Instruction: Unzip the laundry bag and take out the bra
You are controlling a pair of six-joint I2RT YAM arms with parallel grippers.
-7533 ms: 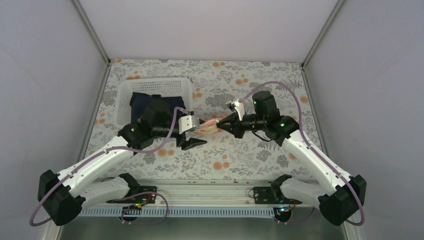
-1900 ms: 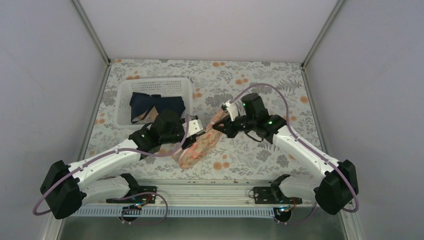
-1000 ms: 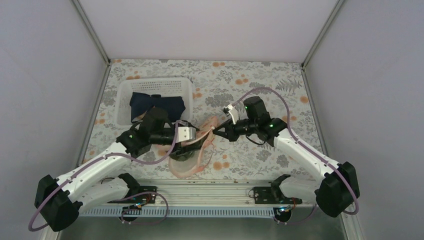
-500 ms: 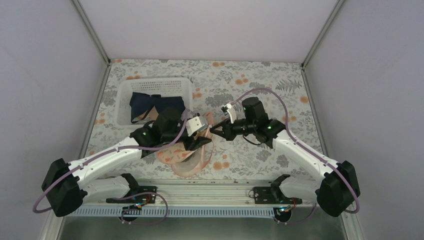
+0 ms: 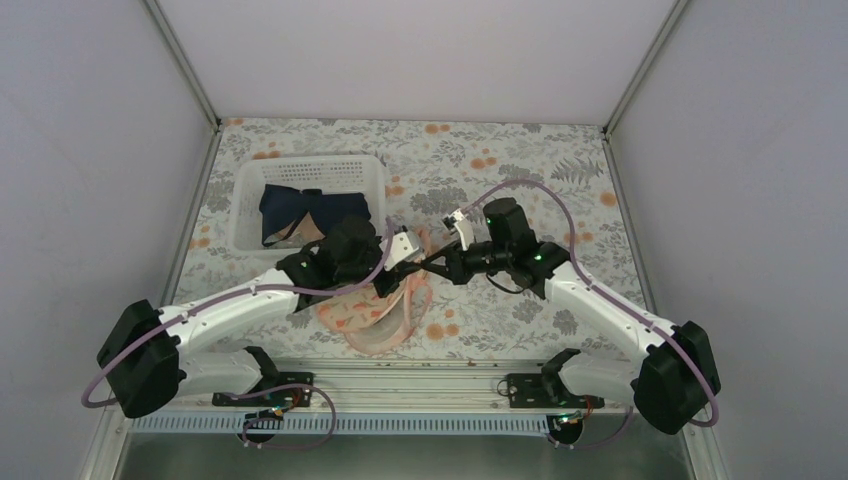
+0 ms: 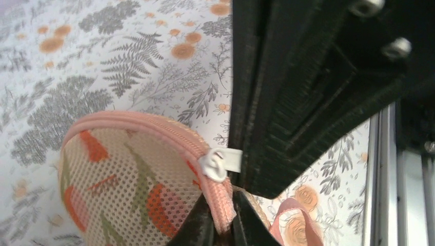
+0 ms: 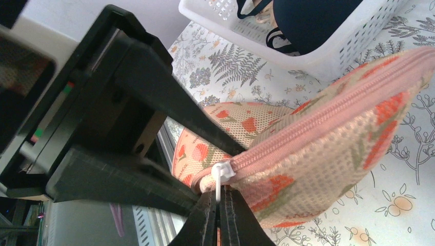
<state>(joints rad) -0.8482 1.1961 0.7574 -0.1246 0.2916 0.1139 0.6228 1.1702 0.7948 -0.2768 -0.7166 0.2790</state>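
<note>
Right jaws: pinched tight on the white zip pull (image 7: 221, 173)
Left jaws: clamped on the pink zip edging (image 6: 224, 205), right under that pull
Laundry bag (image 5: 366, 318): held up off the surface (image 5: 520, 165) between the arms, wider than two seconds back, edging looped loose
Meaning: zip partly run, more pull needed
Bra: not visible, probably inside
</note>
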